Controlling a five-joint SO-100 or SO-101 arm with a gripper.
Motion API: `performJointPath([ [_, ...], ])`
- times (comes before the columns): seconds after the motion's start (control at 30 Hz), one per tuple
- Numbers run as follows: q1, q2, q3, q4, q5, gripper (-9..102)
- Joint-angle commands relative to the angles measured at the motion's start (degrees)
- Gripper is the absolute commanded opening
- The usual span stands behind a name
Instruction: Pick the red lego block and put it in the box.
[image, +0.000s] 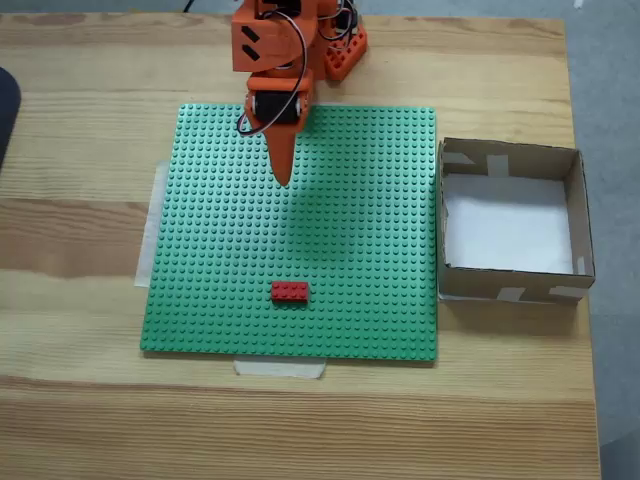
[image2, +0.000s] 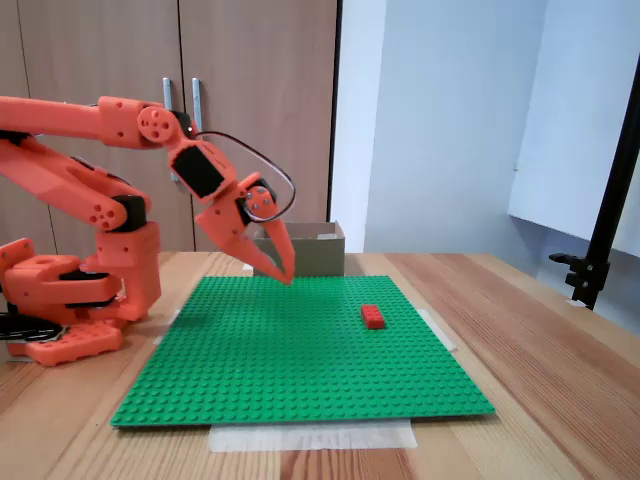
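The red lego block (image: 290, 291) lies flat on the green studded baseplate (image: 370, 200), near its front edge in a fixed view. From the side it sits right of centre on the plate (image2: 373, 316). My orange gripper (image: 283, 180) hangs over the far part of the plate, pointing down, well short of the block. Seen side-on, the gripper (image2: 287, 277) has its fingertips together, with nothing held, a little above the plate. The box (image: 583, 215), brown cardboard with a white bottom, stands empty just right of the plate. In the side view the box (image2: 322, 255) is behind the gripper.
The arm's orange base (image2: 60, 300) sits at the plate's far edge. Pale tape (image: 280, 368) holds the baseplate (image2: 280, 350) to the wooden table (image: 90, 300). A black stand (image2: 600, 230) rises at the right of the side view.
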Motion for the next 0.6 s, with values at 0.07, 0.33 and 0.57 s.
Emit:
performJointPath([
  [0.07, -0.18, -7.29, -9.49, 1.14, 0.35, -1],
  [0.33, -0.09, -18.11, -18.46, 1.58, 0.97, -1],
  [0.57, -0.79, -28.83, -28.65, 2.55, 1.85, -1],
])
